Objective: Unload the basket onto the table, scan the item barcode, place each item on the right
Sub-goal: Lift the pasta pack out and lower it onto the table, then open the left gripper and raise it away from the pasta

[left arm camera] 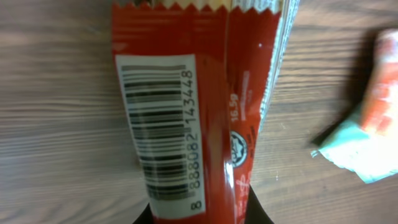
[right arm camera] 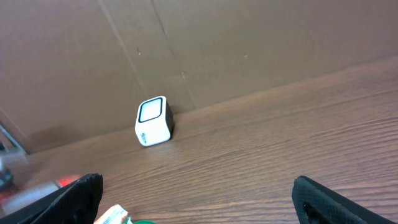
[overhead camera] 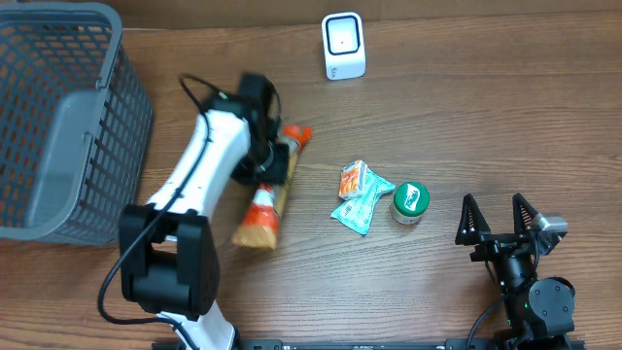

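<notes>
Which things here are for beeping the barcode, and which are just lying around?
For the job:
- red packet
- its barcode
- white scanner
- left tool, gripping the red packet

Just lying about:
- grey basket
- small orange packet
- teal packet
- green-lidded jar
- right tool, open, holding nothing

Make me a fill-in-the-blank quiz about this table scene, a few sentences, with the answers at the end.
The left fingers are shut on a red packet whose ____ faces the left wrist camera.
The right fingers stand ____, holding nothing.
The small jar beside the teal packet has a ____ lid.
The grey basket stands on the robot's ____ side.
Answers: barcode, open, green, left.
</notes>
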